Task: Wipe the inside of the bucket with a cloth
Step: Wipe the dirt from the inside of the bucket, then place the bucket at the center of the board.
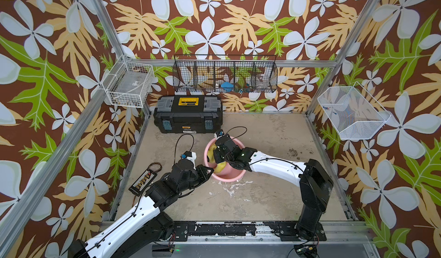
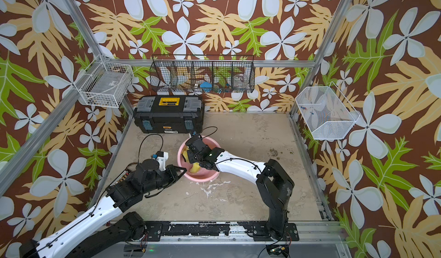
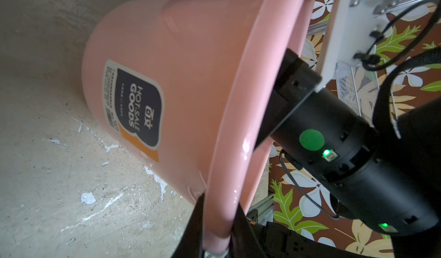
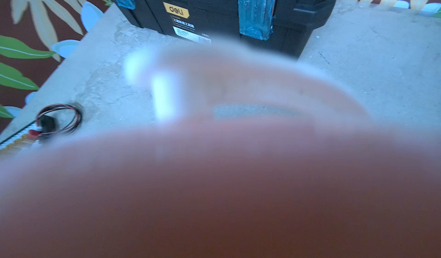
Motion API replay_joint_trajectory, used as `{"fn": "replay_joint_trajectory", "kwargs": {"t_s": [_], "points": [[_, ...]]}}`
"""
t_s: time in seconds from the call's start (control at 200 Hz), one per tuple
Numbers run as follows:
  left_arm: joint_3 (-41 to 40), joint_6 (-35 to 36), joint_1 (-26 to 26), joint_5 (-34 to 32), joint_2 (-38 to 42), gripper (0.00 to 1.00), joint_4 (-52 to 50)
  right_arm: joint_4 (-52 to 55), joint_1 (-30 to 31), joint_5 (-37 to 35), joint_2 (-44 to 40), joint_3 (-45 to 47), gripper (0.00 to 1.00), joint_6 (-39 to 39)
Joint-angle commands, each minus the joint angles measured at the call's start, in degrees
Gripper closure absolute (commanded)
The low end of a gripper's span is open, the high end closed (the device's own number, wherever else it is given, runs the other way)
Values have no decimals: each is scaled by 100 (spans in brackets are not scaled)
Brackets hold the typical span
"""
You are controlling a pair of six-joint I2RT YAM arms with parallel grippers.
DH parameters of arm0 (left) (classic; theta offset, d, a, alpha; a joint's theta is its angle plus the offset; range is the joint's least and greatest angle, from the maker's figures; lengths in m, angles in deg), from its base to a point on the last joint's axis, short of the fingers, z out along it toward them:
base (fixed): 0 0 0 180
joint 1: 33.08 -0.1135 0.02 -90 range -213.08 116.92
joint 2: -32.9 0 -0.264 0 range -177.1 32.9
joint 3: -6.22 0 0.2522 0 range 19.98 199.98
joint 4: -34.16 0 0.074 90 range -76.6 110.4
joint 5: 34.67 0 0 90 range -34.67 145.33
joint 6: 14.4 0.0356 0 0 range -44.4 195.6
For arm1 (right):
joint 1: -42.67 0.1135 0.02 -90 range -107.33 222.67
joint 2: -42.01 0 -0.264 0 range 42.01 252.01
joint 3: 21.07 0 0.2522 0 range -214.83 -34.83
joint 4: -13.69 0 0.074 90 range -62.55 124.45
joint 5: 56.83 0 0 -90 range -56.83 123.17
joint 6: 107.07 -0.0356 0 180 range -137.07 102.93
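The pink bucket (image 1: 226, 178) stands mid-table in both top views, tilted toward my left arm. My left gripper (image 1: 211, 171) is shut on its near rim; in the left wrist view the two black fingers (image 3: 195, 221) pinch the rim, and the bucket (image 3: 191, 54) shows its dark label. My right gripper (image 1: 216, 157) reaches down inside the bucket, shut, its fingertips hidden. The yellow cloth (image 1: 220, 167) is bunched around it against the inner wall, also showing in a top view as the cloth (image 2: 195, 168). The right wrist view is mostly filled by the blurred pink bucket (image 4: 214, 185).
A black-and-yellow toolbox (image 1: 188, 115) stands just behind the bucket. A strip with red and black wires (image 1: 143, 181) lies left of my left arm. Wire baskets hang on the left (image 1: 128, 86), back (image 1: 225, 74) and right (image 1: 353, 112) walls. White flecks (image 1: 229, 192) mark the floor.
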Motion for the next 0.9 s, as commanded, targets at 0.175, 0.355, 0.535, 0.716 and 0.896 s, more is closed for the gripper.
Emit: {"fn": "replay_joint_trajectory", "kwargs": {"t_s": [0.175, 0.355, 0.535, 0.716, 0.896], "points": [[528, 416, -184, -3, -434, 100, -487, 498, -54, -780, 373, -540, 100, 316], [509, 658, -331, -165, -666, 100, -647, 476, -72, -291, 519, -574, 100, 264], [520, 856, -410, -403, -738, 88, -795, 555, -72, -114, 681, -703, 100, 233], [744, 1130, -448, -518, -1025, 78, -962, 633, -120, -32, 833, -786, 100, 220], [940, 1361, -448, -634, -1355, 74, -1051, 641, -159, 52, 932, -781, 100, 167]]}}
